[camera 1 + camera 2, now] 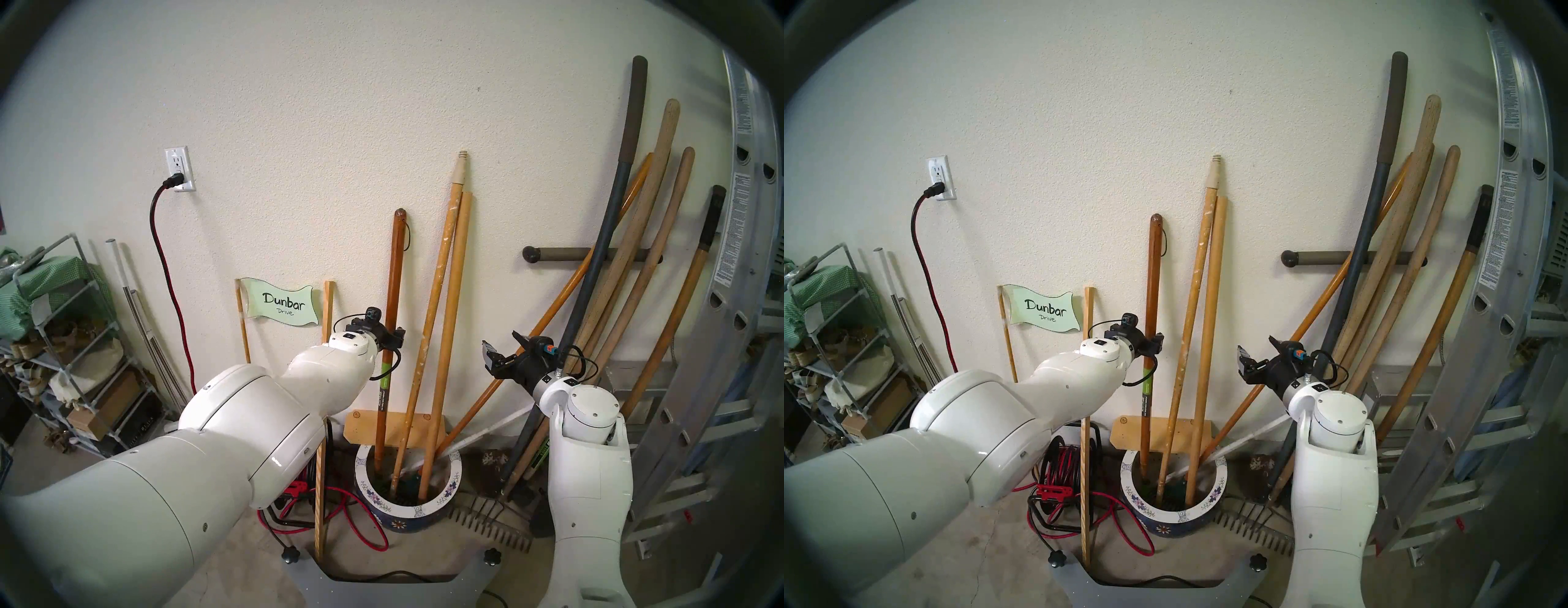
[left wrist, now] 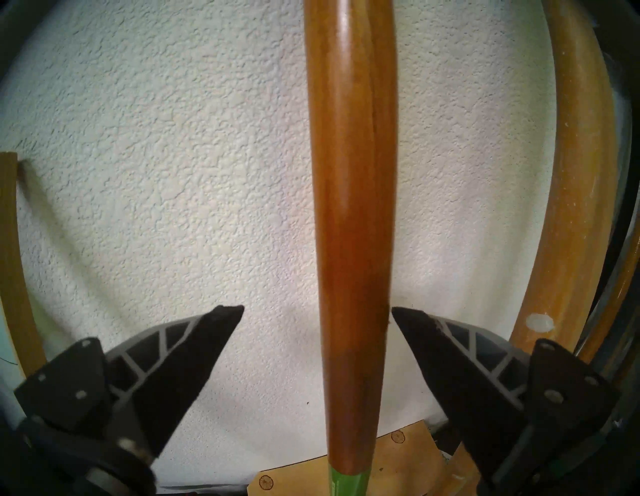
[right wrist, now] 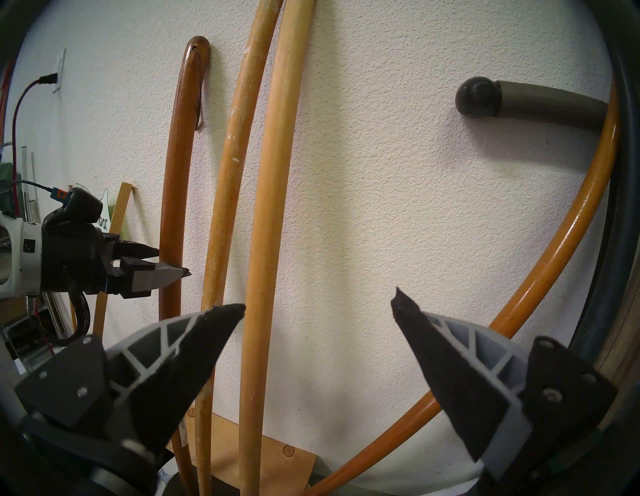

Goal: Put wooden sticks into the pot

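**Head stereo left: three sticks standing in the pot**

We see our left gripper (image 1: 392, 335) with jaws spread around the glossy red-brown stick (image 1: 391, 305), not pinching. It, the paint-flecked stick (image 1: 428, 322) and plain dowel (image 1: 449, 314) stand in the blue floral-rimmed pot (image 1: 441, 501) at 6 o'clock. Our right gripper (image 1: 500, 346) hangs spread, empty.

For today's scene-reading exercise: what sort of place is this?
Probably a home garage or storage corner: long tool handles lean on the wall, an aluminium ladder stands beside them, and a rake head lies on concrete.
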`<move>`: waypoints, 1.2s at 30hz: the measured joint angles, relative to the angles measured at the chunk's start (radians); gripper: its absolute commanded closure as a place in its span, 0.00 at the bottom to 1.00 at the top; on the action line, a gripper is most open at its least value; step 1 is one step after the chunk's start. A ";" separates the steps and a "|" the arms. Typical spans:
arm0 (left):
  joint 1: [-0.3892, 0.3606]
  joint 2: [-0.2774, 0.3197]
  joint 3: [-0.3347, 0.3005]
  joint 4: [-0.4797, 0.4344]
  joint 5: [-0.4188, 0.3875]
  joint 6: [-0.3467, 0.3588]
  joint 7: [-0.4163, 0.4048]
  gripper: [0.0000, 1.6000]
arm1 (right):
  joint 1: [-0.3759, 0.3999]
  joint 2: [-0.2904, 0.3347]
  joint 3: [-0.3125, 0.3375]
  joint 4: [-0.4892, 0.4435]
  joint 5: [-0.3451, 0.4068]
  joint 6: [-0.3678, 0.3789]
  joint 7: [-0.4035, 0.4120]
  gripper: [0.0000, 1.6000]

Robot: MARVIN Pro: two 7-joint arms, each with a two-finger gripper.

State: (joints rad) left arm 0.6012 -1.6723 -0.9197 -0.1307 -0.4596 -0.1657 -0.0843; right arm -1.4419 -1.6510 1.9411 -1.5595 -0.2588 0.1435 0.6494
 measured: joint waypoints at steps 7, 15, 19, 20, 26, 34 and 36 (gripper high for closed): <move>0.013 -0.004 0.011 -0.002 0.012 -0.037 -0.002 0.00 | 0.000 0.000 0.000 0.000 0.000 0.000 0.000 0.00; 0.028 0.001 -0.008 -0.026 0.002 -0.071 0.020 0.00 | 0.000 0.000 0.000 0.000 0.000 0.000 0.000 0.00; 0.040 0.010 -0.013 -0.047 -0.001 -0.086 0.029 0.00 | 0.000 0.000 0.000 0.000 0.000 0.000 0.000 0.00; 0.044 0.012 -0.014 -0.054 -0.001 -0.090 0.031 0.00 | 0.000 0.000 0.000 0.000 0.000 0.000 0.000 0.00; 0.067 0.023 -0.015 -0.099 -0.001 -0.110 0.033 0.00 | 0.000 0.000 0.000 0.000 0.000 0.000 0.000 0.00; 0.099 0.042 -0.009 -0.174 0.001 -0.130 0.020 0.00 | 0.000 0.000 0.000 0.000 0.000 0.000 0.000 0.00; 0.108 0.048 -0.007 -0.191 0.001 -0.132 0.018 0.00 | 0.000 0.000 0.000 0.000 0.000 0.000 0.000 0.00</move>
State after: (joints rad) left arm 0.7096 -1.6244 -0.9267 -0.3221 -0.4583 -0.2979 -0.0667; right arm -1.4419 -1.6510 1.9411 -1.5595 -0.2588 0.1435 0.6494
